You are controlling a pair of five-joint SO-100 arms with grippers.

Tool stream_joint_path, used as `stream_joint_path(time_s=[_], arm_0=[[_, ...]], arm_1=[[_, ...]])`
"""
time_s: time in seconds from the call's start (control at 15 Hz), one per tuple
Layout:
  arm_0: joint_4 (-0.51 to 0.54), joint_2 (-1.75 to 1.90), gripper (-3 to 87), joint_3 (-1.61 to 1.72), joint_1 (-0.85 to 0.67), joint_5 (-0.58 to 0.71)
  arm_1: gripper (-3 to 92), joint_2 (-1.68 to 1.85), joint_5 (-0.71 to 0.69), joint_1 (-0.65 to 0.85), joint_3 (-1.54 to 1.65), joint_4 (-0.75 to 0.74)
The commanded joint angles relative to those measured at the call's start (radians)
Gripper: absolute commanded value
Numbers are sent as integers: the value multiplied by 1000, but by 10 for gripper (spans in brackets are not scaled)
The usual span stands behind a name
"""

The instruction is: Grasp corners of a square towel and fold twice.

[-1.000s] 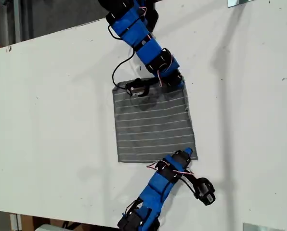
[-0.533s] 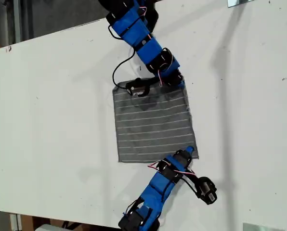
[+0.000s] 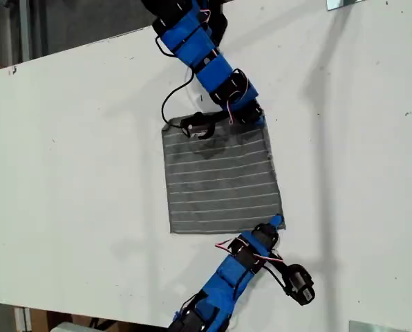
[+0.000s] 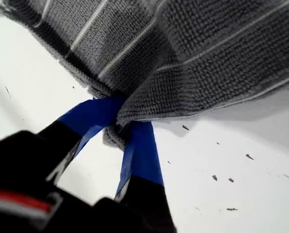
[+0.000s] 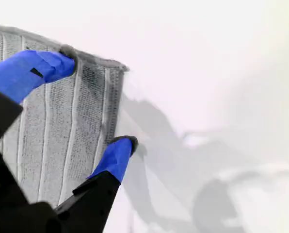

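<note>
Clamped on a bunched corner (image 4: 116,127) of the towel (image 3: 220,176), my first gripper (image 4: 119,121) sits at the cloth's far edge in the exterior view. At the near corner, my second gripper (image 5: 93,99) has its jaws apart, straddling it. Towel lies flat on the table (image 3: 75,152).
</note>
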Motion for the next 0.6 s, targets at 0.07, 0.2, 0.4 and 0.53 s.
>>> stream_joint_path(time_s=[0.07, 0.2, 0.4, 0.53], arm_0=[[-204, 54, 325, 147, -8, -8], [-336, 21, 308, 224, -18, -5], [-367, -87, 91, 112, -23, -11], [-247, -212, 98, -118, -20, 21]], arm_1=[[-1, -5, 11, -29, -29, 0], [-1, -5, 14, -40, -46, 15], [-1, -8, 14, -38, -52, 20], [-1, -11, 14, -38, -57, 20]])
